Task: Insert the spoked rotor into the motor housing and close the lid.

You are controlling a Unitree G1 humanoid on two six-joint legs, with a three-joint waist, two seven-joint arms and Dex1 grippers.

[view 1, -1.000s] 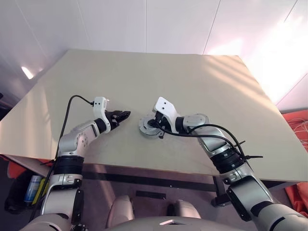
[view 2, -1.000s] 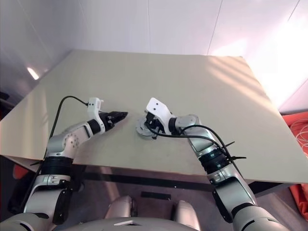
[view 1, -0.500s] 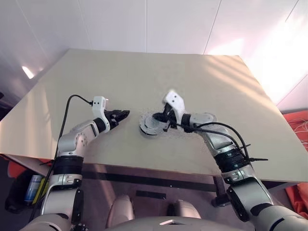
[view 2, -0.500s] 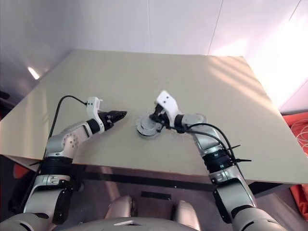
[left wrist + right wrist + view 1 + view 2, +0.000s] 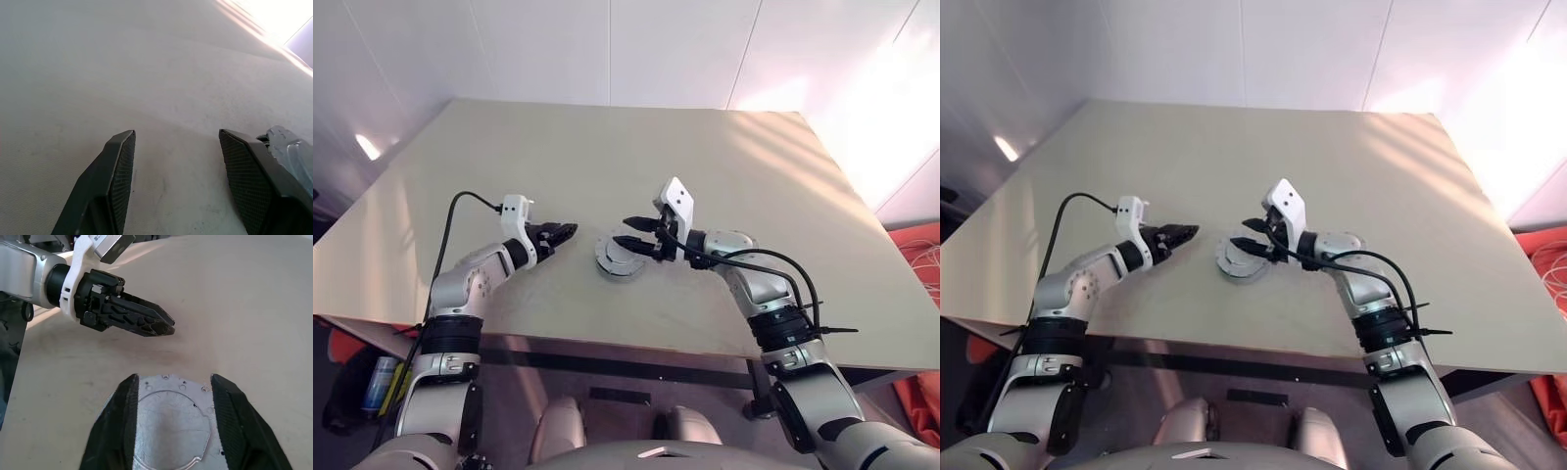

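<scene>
The lid (image 5: 168, 418), a round silver disc, lies on top of the motor housing just under my right gripper (image 5: 621, 231). That gripper hovers above the lid's right side, open, with nothing between its fingers (image 5: 117, 431). The spoked rotor is hidden, and the motor housing shows beneath the lid. My left gripper (image 5: 568, 232) is a short way to the left of the lid (image 5: 618, 260), pointing at it. It is open over bare table (image 5: 146, 73) and shows side-on in the right wrist view (image 5: 144, 322).
The beige table (image 5: 724, 166) stretches wide behind and to both sides of the lid. Its front edge runs close below my arms. A white wall rises behind it, and orange material (image 5: 922, 245) lies past the table's right edge.
My right gripper was shut low at the lid; it has opened and lifted off. The lid stays on the motor housing. The left arm has not moved.
</scene>
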